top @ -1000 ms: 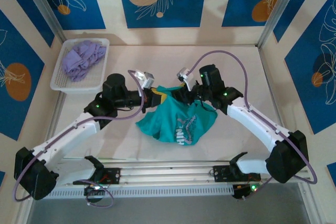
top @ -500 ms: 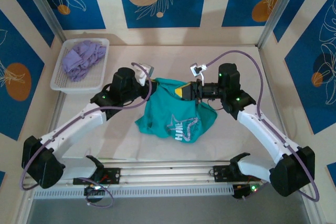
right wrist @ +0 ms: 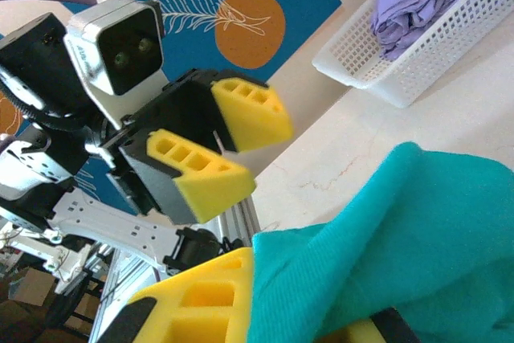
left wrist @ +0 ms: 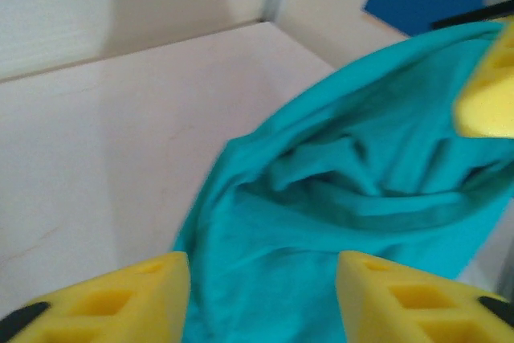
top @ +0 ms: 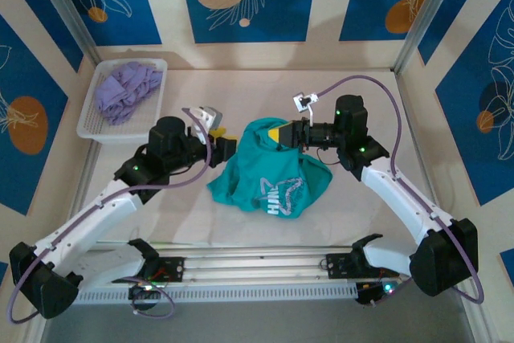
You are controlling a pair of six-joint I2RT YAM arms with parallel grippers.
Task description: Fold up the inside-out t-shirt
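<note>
One basket (top: 120, 131) holds lavender cloth (top: 124, 90); right end effector (top: 279, 136) pinches the t-shirt (top: 269, 174), left end effector (left wrist: 262, 291) parted, empty.

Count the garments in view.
2. The teal t-shirt is mid-table, pinched by the right gripper; a lavender bundle fills the basket at far left and may hide more.

We see overhead view bright and evenly lit, light diffuse from above. Shadows soft and faint under arms on pale table (top: 257, 90). We note left wrist picture soft all over: yellow foam pads (left wrist: 112, 299) at bottom edge out of focus, teal t-shirt (left wrist: 361, 198) folds smeared, tabletop washed pale. We find right wrist picture sharper but tilted; white basket (right wrist: 426, 54) mesh crisp, nearest cloth edge slightly blurred.
</note>
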